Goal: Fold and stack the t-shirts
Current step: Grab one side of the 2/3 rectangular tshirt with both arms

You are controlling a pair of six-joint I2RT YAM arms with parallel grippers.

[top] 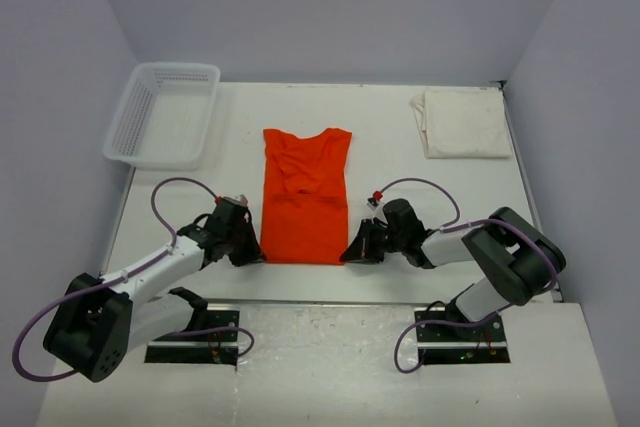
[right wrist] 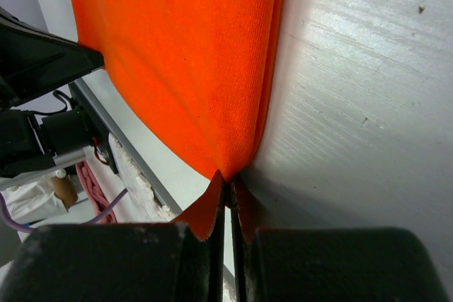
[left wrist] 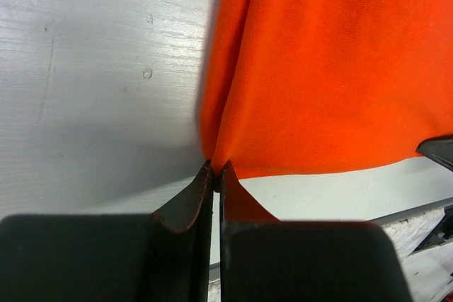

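The orange t-shirt [top: 304, 197] is lying flat in the middle of the desk [top: 390, 177] as a long, narrow shape, its neckline end pointing away from the arms and its hem end sitting nearest them. Its sleeves seem to be folded in, though the overhead view is too coarse to say for sure. The left gripper [left wrist: 216, 167] is reaching in low from the left and is pinching the near-left corner of the hem. In the left wrist view its two fingers are pressing together on a thin fold of orange cloth, which is rising slightly off the desk surface right at the tips. The right gripper [right wrist: 228, 180] is doing the same at the near-right corner, its fingers clamping together on the cloth edge, with the fabric bunching into a small ridge where it is entering the grip. Both arms are lying stretched low over the desk, angling inward toward the garment from opposite sides. The cream t-shirt [top: 462, 122] is resting already folded at the far right corner of the desk, well apart from the orange one. A white lattice basket [top: 165, 115] is sitting at the far left corner, overhanging the desk edge a little.
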